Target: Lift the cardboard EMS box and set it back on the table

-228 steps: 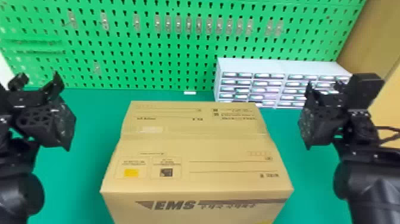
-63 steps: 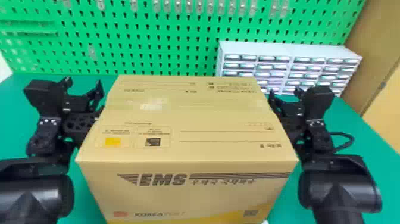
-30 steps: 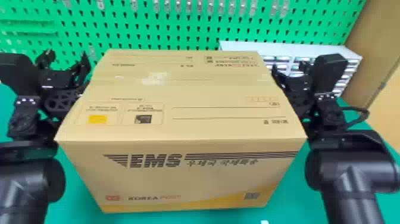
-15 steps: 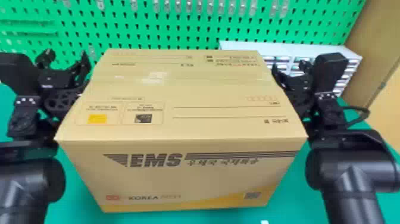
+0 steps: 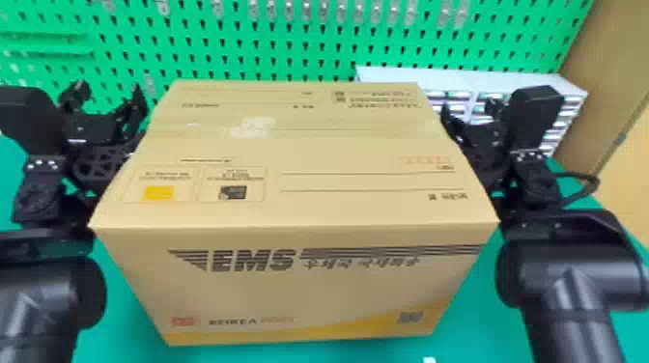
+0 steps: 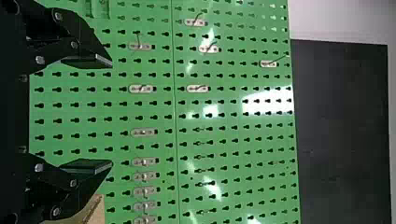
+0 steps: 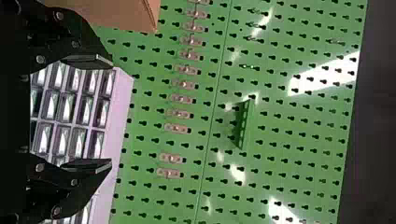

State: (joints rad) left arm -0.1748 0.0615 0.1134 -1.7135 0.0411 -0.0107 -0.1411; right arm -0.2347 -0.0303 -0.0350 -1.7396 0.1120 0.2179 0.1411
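My left gripper (image 6: 112, 113) has its jaws spread, with nothing between their tips; my right gripper (image 7: 112, 114) stands the same way, jaws parted and empty. So I have no pinch on anything. The cardboard EMS box (image 5: 309, 202) lies between the two, to the right of my left gripper and to the left of my right, and its long axis runs across from one to the other. Neither side of me is clearly nearer: each gripper is right up against an end of it, tips pointing forward. I judge that I bear it by pressing inward with the grippers' flanks, and that it is up off the table (image 5: 120, 323), though I cannot see beneath it.

What comes next, I think, is lowering it straight down with both sides level and the squeeze even, easing outward only once it rests. If one side lags or slackens, it could tilt or slip.

The head view gives me the lettered front and the top; my left wrist view gives a corner beside one finger, and the right wrist view another corner. Beyond that second gap stands the white drawer unit (image 7: 121, 102), and farther out the green pegboard (image 5: 289, 43).
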